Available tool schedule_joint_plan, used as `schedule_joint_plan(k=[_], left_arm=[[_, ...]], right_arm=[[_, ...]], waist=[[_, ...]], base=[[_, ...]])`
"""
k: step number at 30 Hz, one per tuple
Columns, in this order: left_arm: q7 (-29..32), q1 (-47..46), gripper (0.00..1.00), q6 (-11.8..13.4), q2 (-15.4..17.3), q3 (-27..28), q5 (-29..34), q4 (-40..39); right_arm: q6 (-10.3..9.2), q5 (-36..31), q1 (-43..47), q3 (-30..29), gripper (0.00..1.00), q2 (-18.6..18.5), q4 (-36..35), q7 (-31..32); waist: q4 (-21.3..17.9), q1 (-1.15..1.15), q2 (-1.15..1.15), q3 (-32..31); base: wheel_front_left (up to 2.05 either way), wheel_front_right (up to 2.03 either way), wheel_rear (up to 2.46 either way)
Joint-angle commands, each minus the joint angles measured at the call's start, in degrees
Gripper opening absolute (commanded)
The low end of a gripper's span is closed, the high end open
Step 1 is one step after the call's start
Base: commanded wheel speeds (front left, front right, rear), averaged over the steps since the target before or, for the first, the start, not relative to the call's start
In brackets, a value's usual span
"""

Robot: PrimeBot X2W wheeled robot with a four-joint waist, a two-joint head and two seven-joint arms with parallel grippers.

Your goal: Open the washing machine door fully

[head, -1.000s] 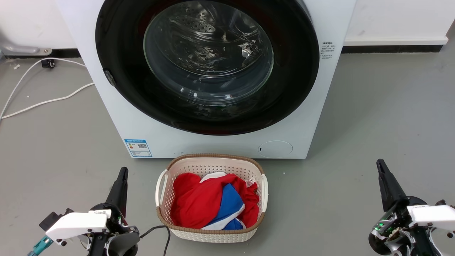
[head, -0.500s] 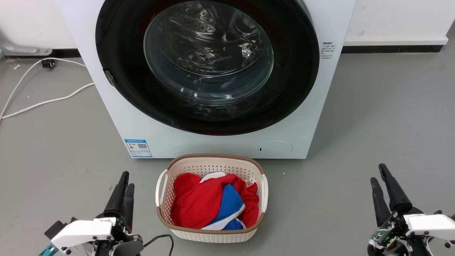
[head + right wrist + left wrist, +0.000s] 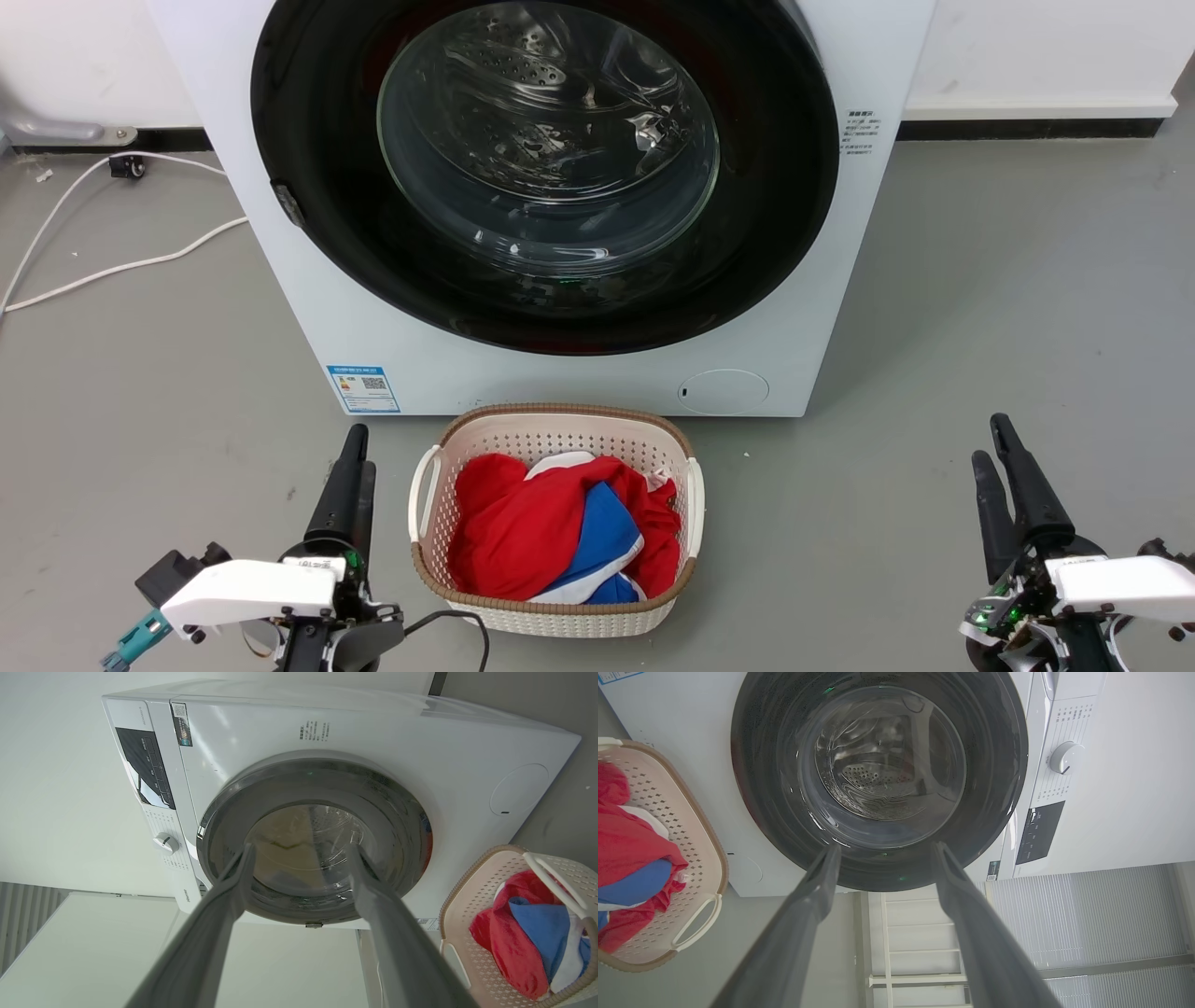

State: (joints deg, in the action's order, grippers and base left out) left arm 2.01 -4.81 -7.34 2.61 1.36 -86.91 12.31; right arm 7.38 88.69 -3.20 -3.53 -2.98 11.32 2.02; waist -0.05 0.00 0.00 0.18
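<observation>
Left gripper (image 3: 361,453) sits low at the head view's lower left, fingers apart and empty. The gap is plain in the left wrist view but edge-on from the head. Right gripper (image 3: 988,441) is at the lower right, also apart and empty. Laundry basket (image 3: 560,411) sits between them, closer to the left one, just in front of the washing machine (image 3: 560,378).

Washing machine door (image 3: 546,173) is shut against the machine front, ahead of and above both grippers and well apart from them.

Key relation: a small grey tab (image 3: 285,202) sits on the door's left rim at about mid-height.
- My read is that this is the pull side, with the hinge probably on the right rim.
- The tab is nearly straight ahead of and above the left gripper, so the left arm is nearer. The right arm would have to cross the door face.
- The door is round, so it has no long axis. The swing axis would be vertical on the right, and the door would sweep toward the right gripper's side.
- Can't confirm the door's lower rim clears the basket.

What each view adds:
- Head view crops the door's top.
- Left wrist view takes in nearly the whole ring, plus the dial (image 3: 1066,758) and control panel (image 3: 1038,832).
- Right wrist view looks at the door obliquely. The ring stands proud of the white front with no gap visible, and the tab shows at the rim's edge.
</observation>
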Motion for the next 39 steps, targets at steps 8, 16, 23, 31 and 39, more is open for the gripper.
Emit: schedule_joint_plan(k=[8, 16, 23, 31, 39], left_arm=[[-2.3, -0.7, 1.0, -0.1, 0.2, -2.1, 7.2, -3.6], [-4.1, -0.4, 1.0, -0.1, 0.2, -3.1, 17.8, -4.9], [-5.6, -0.2, 1.0, -0.1, 0.4, -4.2, 28.5, -5.7], [-7.1, -0.2, 1.0, -0.1, 1.2, -5.6, 40.3, -5.0], [-8.5, -0.7, 1.0, 0.7, 2.2, -7.0, 49.6, -5.4]], right_arm=[[0.05, -7.2, -0.1, 1.3, 1.0, -1.6, -3.2, -2.3], [0.06, -21.4, -0.2, 2.3, 1.0, -1.9, -4.4, -4.1], [0.07, -32.5, 0.2, 2.3, 1.0, -1.5, -5.9, -4.4], [0.08, -42.5, 0.7, 2.9, 1.0, -1.5, -7.4, -4.4], [0.09, -49.7, 1.2, 3.4, 1.0, -1.9, -8.1, -4.6]], waist=[[0.0, 0.0, 0.0, 0.0], [-0.2, 0.0, 0.0, 0.0], [-0.1, 0.0, 0.0, -0.1], [-0.2, 0.0, 0.0, -0.2], [-0.3, 0.0, 0.0, -0.2]], base=[[0.0, 0.0, 0.0], [0.0, 0.0, 0.0], [0.0, 0.0, 0.0], [0.0, 0.0, 0.0], [0.0, 0.0, 0.0]])
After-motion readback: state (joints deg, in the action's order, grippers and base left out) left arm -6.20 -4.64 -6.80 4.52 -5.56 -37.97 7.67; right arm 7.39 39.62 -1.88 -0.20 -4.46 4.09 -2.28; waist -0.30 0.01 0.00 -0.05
